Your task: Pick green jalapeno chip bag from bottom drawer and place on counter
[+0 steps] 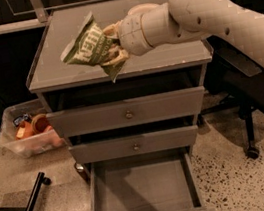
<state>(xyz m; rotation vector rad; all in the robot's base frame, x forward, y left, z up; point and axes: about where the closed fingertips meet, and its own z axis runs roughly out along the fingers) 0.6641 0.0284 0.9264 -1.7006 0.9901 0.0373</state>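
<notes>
An office-like room: speckled floor [247,183], wheeled office chair [263,99] (dark, at the right), grey drawer cabinet [128,113]; over its top the gripper [114,51] grips the green jalapeno chip bag [88,46].

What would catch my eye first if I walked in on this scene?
The big cream-coloured arm reaches in from the right, its gripper clamped on the green jalapeno chip bag over the front of the counter. Below, the bottom drawer stands pulled out with nothing visible inside. On the floor to the left sits a clear plastic bin holding orange items.
</notes>
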